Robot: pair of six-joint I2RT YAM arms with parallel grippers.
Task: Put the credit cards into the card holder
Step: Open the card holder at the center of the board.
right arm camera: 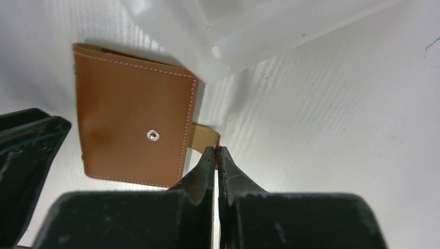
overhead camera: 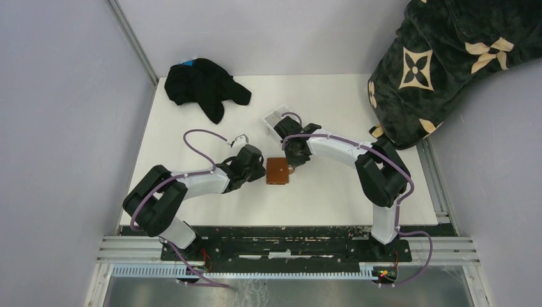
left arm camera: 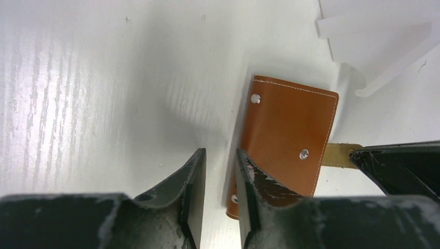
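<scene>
**Fig. Lifting the flap by its tab: risks and finger placement**

I am judging slippage to be the chief risk. The right gripper (right arm camera: 218,153) is pinching only the outer end of the pale tan snap tab (right arm camera: 203,136), with its fingers pressed together on it. A quick pull could be freeing the tab, or dragging the whole small brown leather card holder (right arm camera: 132,135) across the white table (right arm camera: 337,129) rather than unfolding it. The left gripper (left arm camera: 220,155) is holding its fingers narrowly spread, with bare table and a sliver of the holder showing between them. One finger is overlapping the holder's near edge, but I cannot tell whether it is pressing down; if not, nothing is anchoring the holder. The holder is lying folded and flat at mid-table between the two grippers, just beside the clear plastic rectangular tray (right arm camera: 270,31). I am not making out the credit cards in any view.
</scene>
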